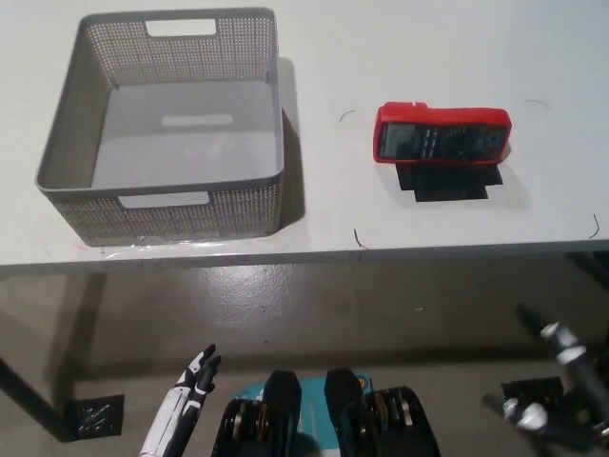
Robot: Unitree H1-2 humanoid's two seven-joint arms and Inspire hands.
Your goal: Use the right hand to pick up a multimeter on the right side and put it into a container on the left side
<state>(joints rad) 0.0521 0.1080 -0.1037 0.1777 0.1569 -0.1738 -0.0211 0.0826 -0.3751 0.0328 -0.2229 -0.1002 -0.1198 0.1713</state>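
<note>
- The multimeter (442, 134) lies on the right part of the white table (400, 57), well apart from the robot's black right hand (557, 381), which sits low at the picture's bottom right, below the table's front edge.
- Only parts of the right hand show, dark with pale metal bits; whether it is open or closed cannot be told, and nothing is seen in it.
- The multimeter's long axis runs left to right across the picture, roughly parallel to the table's front edge; its red casing frames a dark face turned upward, with the screen toward the left end.
- It rests on a black rectangular patch (450, 184) that shows along its near side.
- The grey perforated container (243, 205) stands on the left part of the table, apart from the multimeter, with nothing inside.
- The white left hand (183, 405) rests at the lower left, below the table, fingers extended and holding nothing.
</note>
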